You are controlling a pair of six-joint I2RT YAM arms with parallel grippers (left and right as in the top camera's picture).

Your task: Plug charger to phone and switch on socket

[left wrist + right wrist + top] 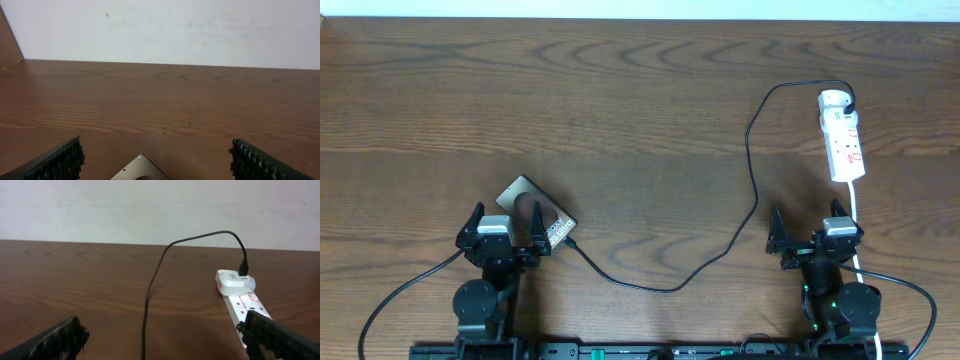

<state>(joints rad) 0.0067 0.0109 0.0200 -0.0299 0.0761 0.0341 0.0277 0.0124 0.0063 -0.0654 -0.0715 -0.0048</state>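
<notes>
Judging by both pincers standing open and empty, plugging is taken as done: the charger (752, 170), its tip at the phone (525, 195) by the left gripper (507, 215), is already seated, and only the socket (844, 140) ahead of the right gripper (807, 215) remains to be switched.

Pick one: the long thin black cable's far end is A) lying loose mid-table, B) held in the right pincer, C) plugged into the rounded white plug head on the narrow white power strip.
C: the long thin black cable arcs over and drops into the rounded white plug head at the far end of the narrow white power strip. The right pincer stands open and empty.
</notes>
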